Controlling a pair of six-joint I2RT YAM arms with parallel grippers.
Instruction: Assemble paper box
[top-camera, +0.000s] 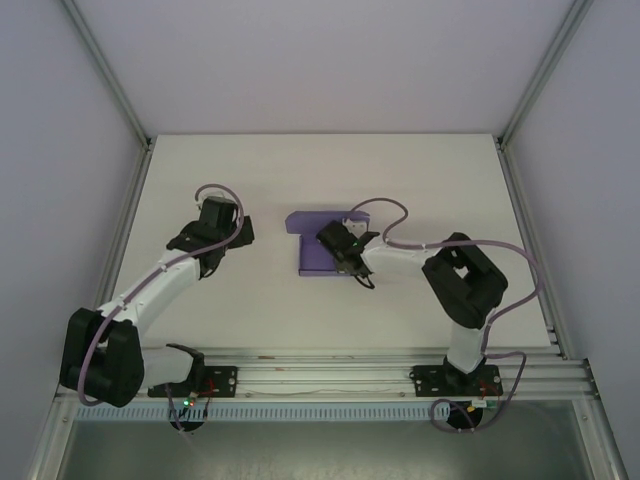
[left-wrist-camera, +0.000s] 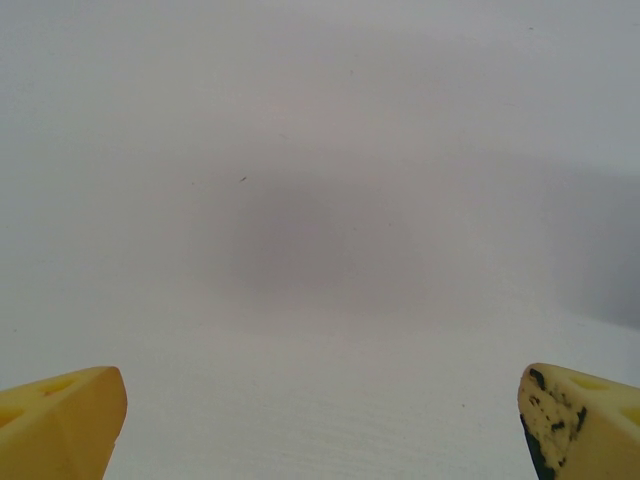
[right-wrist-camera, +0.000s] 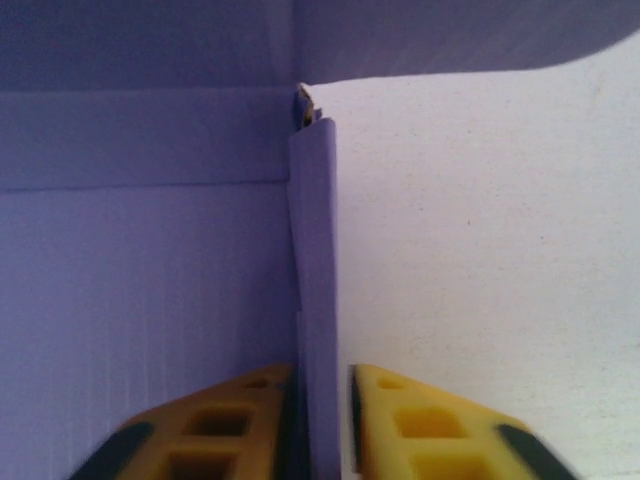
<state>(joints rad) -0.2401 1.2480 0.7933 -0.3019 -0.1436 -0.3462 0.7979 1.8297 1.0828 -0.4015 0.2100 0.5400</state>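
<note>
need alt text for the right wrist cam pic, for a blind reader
The right gripper straddles an upright flap of the purple paper box, its two yellow fingers close on both sides. The box's flat panel lies to the left with a raised wall at the back; white table lies to the right.

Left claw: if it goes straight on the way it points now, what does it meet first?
The left claw would most likely meet the white table first; depth is unclear.
</note>
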